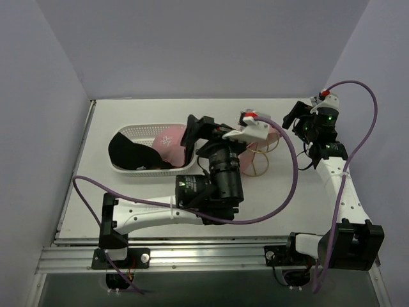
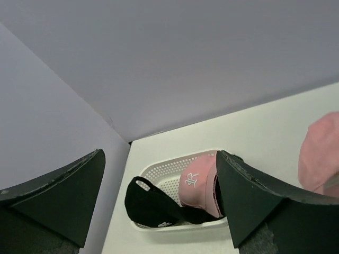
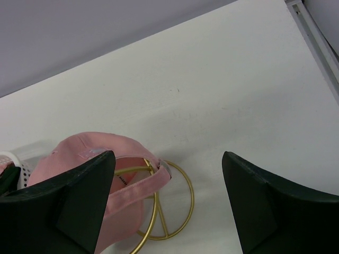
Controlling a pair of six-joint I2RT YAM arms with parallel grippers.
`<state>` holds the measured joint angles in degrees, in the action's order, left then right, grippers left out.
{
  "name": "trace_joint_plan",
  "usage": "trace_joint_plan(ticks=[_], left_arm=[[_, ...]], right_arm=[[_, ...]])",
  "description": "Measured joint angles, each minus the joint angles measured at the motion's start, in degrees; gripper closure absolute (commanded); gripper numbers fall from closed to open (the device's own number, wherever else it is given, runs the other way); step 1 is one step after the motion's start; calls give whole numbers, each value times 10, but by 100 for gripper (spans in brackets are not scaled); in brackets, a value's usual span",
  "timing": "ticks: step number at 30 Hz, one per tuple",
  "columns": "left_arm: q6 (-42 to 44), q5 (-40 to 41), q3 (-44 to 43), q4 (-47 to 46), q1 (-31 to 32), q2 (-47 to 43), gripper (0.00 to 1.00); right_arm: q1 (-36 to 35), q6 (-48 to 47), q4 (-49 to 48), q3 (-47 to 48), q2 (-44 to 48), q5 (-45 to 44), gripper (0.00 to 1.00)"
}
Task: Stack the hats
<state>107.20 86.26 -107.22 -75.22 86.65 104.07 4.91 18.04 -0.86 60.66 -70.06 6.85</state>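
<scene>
Two hats lie in the white basket [image 1: 131,132]: a black cap [image 1: 131,155] at the left and a pink cap [image 1: 170,143] with a white logo at the right. In the left wrist view the black cap [image 2: 153,203] and the pink cap [image 2: 198,182] sit in the basket [image 2: 159,170] below my left gripper [image 2: 159,153]. That gripper [image 1: 199,128] hangs open and empty over the basket's right end. Another pink cap [image 3: 85,151] rests on the gold wire stand [image 3: 180,211]. My right gripper [image 3: 168,154] is open above and to the right of it, holding nothing.
The gold stand [image 1: 257,164] stands in the middle of the table, right of the basket. Grey walls close in the table at the back and on both sides. The left arm's wrist [image 1: 217,182] and purple cable [image 1: 291,179] cross in front of the stand.
</scene>
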Motion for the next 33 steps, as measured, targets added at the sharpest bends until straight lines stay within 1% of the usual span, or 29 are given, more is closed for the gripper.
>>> trace_joint_plan(ticks=[3, 7, 11, 14, 15, 16, 19, 21, 24, 25, 26, 28, 29, 31, 32, 33], left_arm=[[32, -1, -90, -9, -1, 6, 6], [53, -1, -212, -14, -9, 47, 6], [63, 2, -303, -13, -11, 87, 6], [66, 3, -353, -11, -10, 94, 6], [66, 3, -356, -11, -9, 87, 6], [65, 0, -342, -12, -11, 71, 6], [50, 0, -254, 10, -29, 3, 6], [18, 1, -210, 46, -45, -29, 6], [-65, -3, -199, 143, -63, -40, 6], [-106, -8, -201, 186, -66, -39, 6], [-157, -13, -214, 252, -73, -37, 6], [-273, -39, -262, 401, -86, -24, 6], [-350, -66, -291, 493, -97, -19, 6], [-506, -143, -365, 697, -127, -15, 6], [-581, -188, -394, 779, -146, -17, 6], [-668, -254, -401, 855, -177, -34, 6]], right_arm=[[0, 0, 0, 0, 0, 8, 21], [0, 0, 0, 0, 1, 18, 20], [-1, 0, 9, 2, 3, 25, 20], [-7, 0, 24, 8, 9, 25, 20], [-9, 0, 28, 10, 11, 25, 20], [-10, 0, 32, 13, 12, 25, 20], [-12, 2, 33, 24, 14, 31, 20], [-13, 4, 33, 29, 14, 37, 20], [-13, 6, 38, 36, 14, 44, 20], [-13, 6, 42, 40, 14, 45, 20], [-13, 6, 47, 45, 14, 47, 20], [-13, 5, 52, 55, 14, 50, 19], [-13, 4, 55, 60, 14, 51, 19], [-13, 2, 60, 70, 14, 52, 19], [-13, 0, 63, 75, 14, 53, 19], [-13, -1, 66, 80, 14, 54, 19]])
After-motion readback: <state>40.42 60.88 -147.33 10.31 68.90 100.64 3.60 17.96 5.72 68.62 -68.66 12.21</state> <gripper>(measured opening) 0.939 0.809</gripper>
